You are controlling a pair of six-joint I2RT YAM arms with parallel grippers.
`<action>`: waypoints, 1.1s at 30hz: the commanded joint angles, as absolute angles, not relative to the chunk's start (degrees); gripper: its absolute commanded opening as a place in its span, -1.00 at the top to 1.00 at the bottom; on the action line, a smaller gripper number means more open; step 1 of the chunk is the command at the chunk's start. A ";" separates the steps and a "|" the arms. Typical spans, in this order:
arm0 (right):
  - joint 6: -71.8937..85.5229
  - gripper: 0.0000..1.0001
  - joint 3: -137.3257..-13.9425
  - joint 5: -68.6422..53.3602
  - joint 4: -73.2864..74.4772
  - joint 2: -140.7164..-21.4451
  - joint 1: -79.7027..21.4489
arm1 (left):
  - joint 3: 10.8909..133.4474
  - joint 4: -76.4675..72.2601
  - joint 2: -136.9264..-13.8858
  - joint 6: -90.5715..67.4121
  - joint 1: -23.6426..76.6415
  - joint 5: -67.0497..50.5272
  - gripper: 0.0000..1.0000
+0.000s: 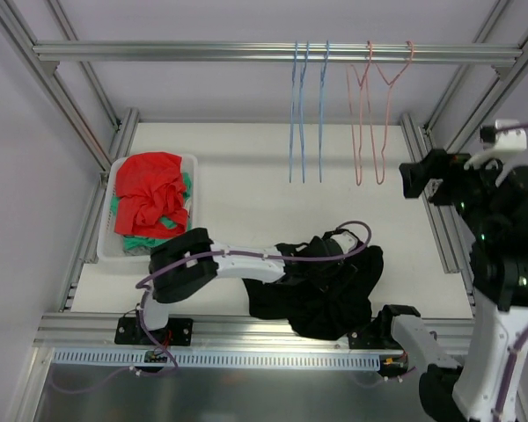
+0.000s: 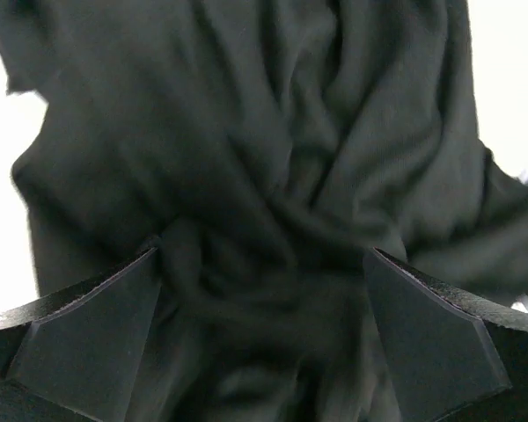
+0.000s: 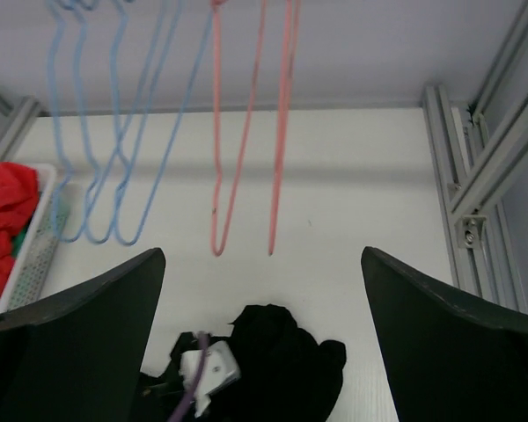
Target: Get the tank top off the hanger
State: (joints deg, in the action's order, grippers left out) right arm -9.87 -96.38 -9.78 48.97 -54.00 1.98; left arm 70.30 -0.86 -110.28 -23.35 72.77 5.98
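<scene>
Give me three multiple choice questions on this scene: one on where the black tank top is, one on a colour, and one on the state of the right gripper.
1. Where is the black tank top?
A. on a pink hanger
B. heaped on the table
C. on the floor

2. What colour is the topmost garment in the basket?
A. red
B. blue
C. yellow

3. How is the right gripper?
A. shut on a hanger
B. shut on the tank top
C. open and empty

Answers:
1. B, it lies crumpled on the table.
2. A, the red cloth lies on top.
3. C, its fingers stand wide apart with nothing between them.
</scene>
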 commanded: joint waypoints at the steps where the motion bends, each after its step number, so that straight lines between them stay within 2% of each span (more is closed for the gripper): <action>1: -9.75 -0.99 -92.04 -19.76 48.26 -46.69 2.20 | 77.15 3.56 -117.58 -22.67 74.79 11.76 -0.98; 3: -10.02 -0.99 -91.23 -24.06 47.81 -42.48 2.20 | 80.76 6.58 -121.44 -23.90 75.23 15.55 -0.91; 4: -10.11 -0.99 -90.88 -24.86 47.90 -41.15 2.11 | 81.47 9.03 -122.25 -24.17 75.67 16.43 -0.43; 5: -9.93 -0.99 -90.70 -25.31 47.73 -40.00 2.11 | 82.00 10.27 -122.26 -24.52 75.93 17.65 -0.08; 6: -9.67 -0.99 -90.53 -25.05 47.72 -37.82 2.11 | 82.00 11.68 -121.21 -25.65 76.46 21.84 0.37; 7: -9.58 -0.99 -90.35 -24.70 47.72 -36.84 2.11 | 82.09 15.95 -119.90 -26.62 76.46 23.97 0.99; 13: -8.79 -0.99 -87.81 -21.71 47.55 -31.21 2.11 | 77.17 29.07 -96.45 -32.16 76.20 46.37 1.00; 18: -8.35 -0.99 -85.96 -22.06 46.85 -30.24 2.11 | 76.38 39.88 -75.38 -33.92 73.13 56.15 1.00; 22: -7.30 -0.99 -84.29 -23.02 45.18 -29.62 2.11 | 78.74 41.66 -65.05 -30.25 62.52 53.80 1.00; 24: -6.42 -0.99 -83.41 -23.90 43.60 -29.27 2.11 | 81.02 41.57 -62.50 -25.77 53.38 52.48 1.00; 30: -4.57 -0.99 -82.97 -25.31 41.22 -29.36 2.11 | 96.83 41.40 -66.61 -15.91 30.26 38.96 1.00; 33: -3.87 -0.99 -82.62 -26.45 40.08 -29.44 2.11 | 99.22 41.40 -69.95 -15.91 18.51 29.64 1.00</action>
